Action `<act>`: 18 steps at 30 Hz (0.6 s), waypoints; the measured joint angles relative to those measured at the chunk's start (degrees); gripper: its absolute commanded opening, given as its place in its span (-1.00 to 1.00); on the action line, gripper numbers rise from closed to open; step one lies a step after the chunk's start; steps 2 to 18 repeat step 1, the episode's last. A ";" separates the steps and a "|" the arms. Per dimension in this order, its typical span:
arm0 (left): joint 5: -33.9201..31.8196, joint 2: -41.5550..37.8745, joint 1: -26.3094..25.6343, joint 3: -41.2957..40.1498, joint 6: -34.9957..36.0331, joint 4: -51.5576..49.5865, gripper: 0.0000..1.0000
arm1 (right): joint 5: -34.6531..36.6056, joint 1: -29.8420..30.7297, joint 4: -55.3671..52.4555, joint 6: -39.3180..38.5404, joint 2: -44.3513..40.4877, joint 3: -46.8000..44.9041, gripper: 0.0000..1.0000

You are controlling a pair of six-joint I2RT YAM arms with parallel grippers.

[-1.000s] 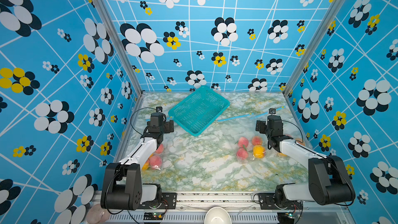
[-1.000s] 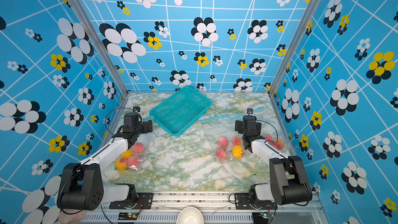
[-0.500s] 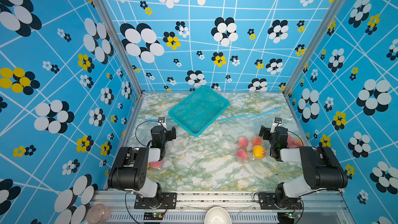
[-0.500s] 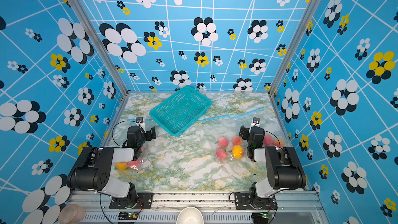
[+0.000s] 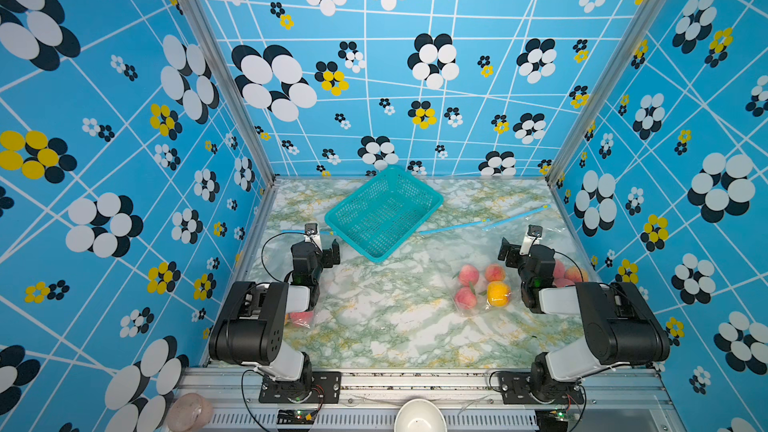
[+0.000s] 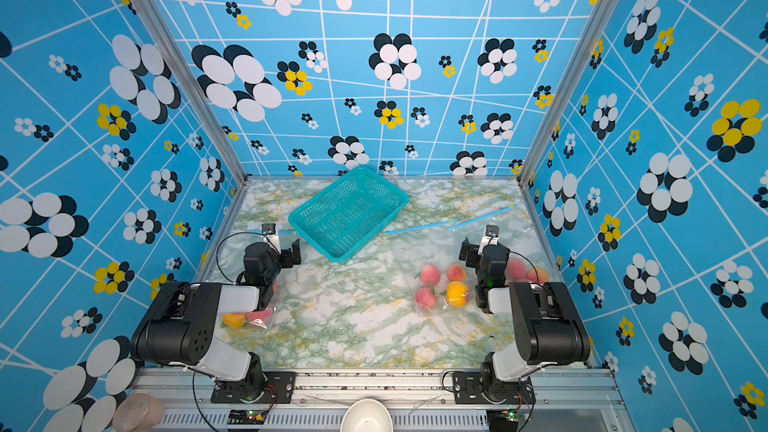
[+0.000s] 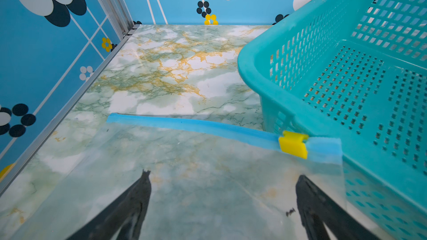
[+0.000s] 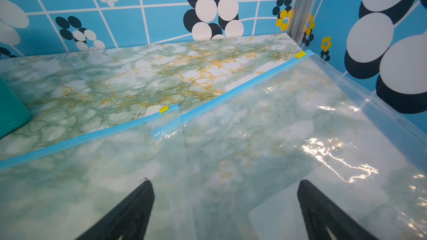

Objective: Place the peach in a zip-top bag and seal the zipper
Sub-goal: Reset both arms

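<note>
Several pink peaches point(image 5: 468, 273) and a yellow one point(image 5: 498, 293) lie inside a clear zip-top bag point(image 5: 469, 309) right of centre. Another bag with peaches point(image 6: 259, 315) lies under my left arm, and a further one with peaches point(image 6: 515, 268) under my right arm. My left gripper point(image 7: 224, 177) is open above clear bag film; beyond it runs a blue zipper strip point(image 7: 189, 123) with a yellow slider point(image 7: 293, 144). My right gripper point(image 8: 226, 182) is open over two overlapping bags, whose yellow sliders point(image 8: 164, 109) sit at the ends of their blue strips.
A teal mesh basket point(image 5: 384, 211) stands at the back centre, close to my left gripper point(image 5: 332, 251). Patterned blue walls close in the marble table point(image 5: 395, 326) on three sides. A white bowl point(image 5: 417, 415) sits below the front rail.
Both arms have folded back toward the front rail, drawing the grippers nearer their bases. Both grippers have stayed open and the bags have not moved.
</note>
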 measured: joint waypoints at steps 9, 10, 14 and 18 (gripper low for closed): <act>0.00 0.00 0.00 0.00 0.00 0.07 0.98 | 0.00 0.35 0.02 -0.28 0.02 0.00 0.99; 0.00 0.00 0.00 0.00 0.00 0.07 0.98 | 0.00 0.35 0.02 -0.28 0.02 0.00 0.99; 0.00 0.00 0.00 0.00 0.00 0.07 0.98 | 0.00 0.35 0.02 -0.28 0.02 0.00 0.99; 0.00 0.00 0.00 0.00 0.00 0.07 0.98 | 0.00 0.35 0.02 -0.28 0.02 0.00 0.99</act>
